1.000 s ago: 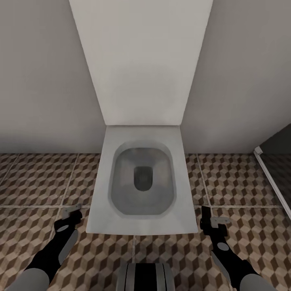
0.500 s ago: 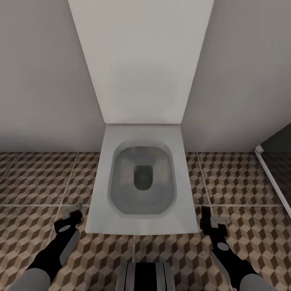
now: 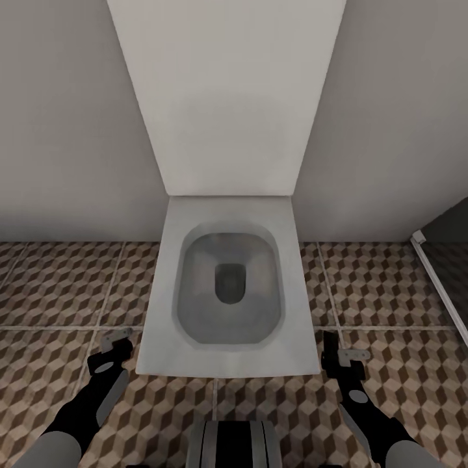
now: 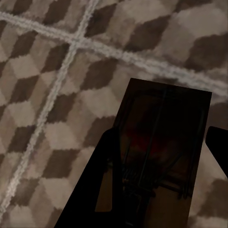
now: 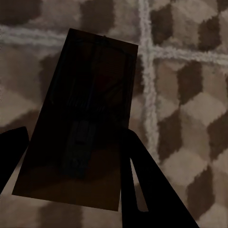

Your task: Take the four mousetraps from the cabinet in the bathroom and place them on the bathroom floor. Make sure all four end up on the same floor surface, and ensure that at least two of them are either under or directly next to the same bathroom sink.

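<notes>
Left hand [image 3: 117,339] and right hand [image 3: 339,354] each grip a mousetrap [image 4: 161,152] over bathroom floor [image 3: 58,286] facing the toilet [image 3: 227,286].

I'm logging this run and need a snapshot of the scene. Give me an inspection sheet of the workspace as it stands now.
Surface: cube-pattern tiled floor with pale grout lines.
Job's things: one mousetrap between the left tool's fingers, another mousetrap between the right tool's fingers; both held above the tiles.
Clutter: nothing seen.
Grippers: left tool and right tool low on either side of the toilet bowl.
Cables: nothing seen.
Surroundings: white toilet with raised lid against a pale wall; a dark panel with a white frame at the right.
</notes>
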Available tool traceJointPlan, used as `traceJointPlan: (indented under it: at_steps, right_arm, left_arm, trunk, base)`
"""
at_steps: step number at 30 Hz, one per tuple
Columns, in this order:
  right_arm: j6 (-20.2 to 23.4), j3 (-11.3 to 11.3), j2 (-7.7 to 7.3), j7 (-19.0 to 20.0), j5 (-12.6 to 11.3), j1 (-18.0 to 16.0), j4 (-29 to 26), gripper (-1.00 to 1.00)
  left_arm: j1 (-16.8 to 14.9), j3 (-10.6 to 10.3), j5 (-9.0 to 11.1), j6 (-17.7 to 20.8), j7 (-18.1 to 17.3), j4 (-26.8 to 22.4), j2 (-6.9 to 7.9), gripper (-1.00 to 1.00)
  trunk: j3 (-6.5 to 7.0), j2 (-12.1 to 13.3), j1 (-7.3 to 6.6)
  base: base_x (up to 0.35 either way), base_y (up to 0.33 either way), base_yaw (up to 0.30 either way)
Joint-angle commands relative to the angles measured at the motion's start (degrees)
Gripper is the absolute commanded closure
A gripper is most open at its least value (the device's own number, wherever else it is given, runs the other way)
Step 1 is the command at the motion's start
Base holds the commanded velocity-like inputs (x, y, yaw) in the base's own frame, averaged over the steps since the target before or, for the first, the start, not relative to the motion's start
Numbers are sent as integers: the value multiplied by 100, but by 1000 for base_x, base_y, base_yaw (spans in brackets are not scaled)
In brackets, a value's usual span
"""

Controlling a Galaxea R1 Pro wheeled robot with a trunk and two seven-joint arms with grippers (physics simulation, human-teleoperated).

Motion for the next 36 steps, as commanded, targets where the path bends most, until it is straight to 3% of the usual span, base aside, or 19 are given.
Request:
traceJointPlan:
  at_steps: [1,20,26,36]
  right_arm:
    - [-22,49,-6,-31,-61,-3,2,100]
    - [-22,56,-6,-28,-59,-3,2,100]
    - [-22,57,-6,-28,-56,-3,2,100]
    - [-22,55,-6,-28,-61,-3,2,100]
  left_arm:
    - [-3,-36,28,29,52,-10,9,100]
    - [-1,-42,31,30,59,-10,9,100]
    - [-1,-44,31,30,61,-10,9,100]
    - [-1,-43,31,38,52,-10,9,100]
  trunk:
    - [-3,-1,-1]
    - [-3,-1,-1]
    - [-136,-9,15]
    - [-136,-9,15]
  base:
    - [0,0,0]
    - [0,0,0]
    - [0,0,0]
    - [0,0,0]
